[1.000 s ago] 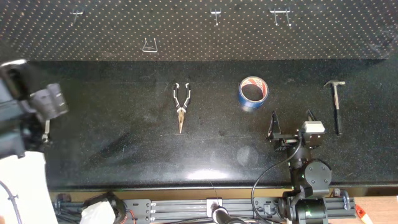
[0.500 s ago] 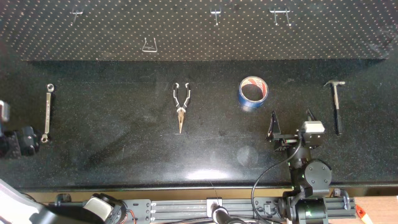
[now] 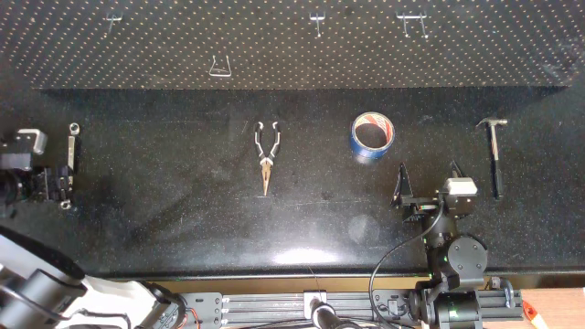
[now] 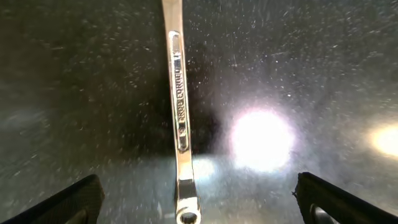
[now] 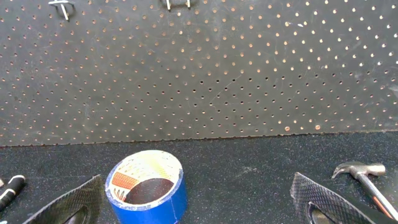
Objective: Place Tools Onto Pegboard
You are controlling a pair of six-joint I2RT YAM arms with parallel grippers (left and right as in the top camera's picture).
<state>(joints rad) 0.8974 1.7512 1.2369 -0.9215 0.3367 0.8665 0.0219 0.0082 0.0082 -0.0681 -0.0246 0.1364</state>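
Left gripper hangs right over the wrench, fingers spread wide, one on each side of the shank, neither touching it. The wrench lies flat on the black table at the far left, well apart from the pliers, the tape roll and the hammer further along. One ring end sits down between my fingertips.

This looks like thin polished steel: stiff, not heavy, and likely slick. It lies flat, so there's little edge to catch. I'd pinch across the shank's narrow sides, further up toward the middle so it doesn't swing, leaving a ring end free for a hook on the pegboard.

My right gripper sits low facing the pegboard, fingers apart and empty, with the tape roll just ahead.
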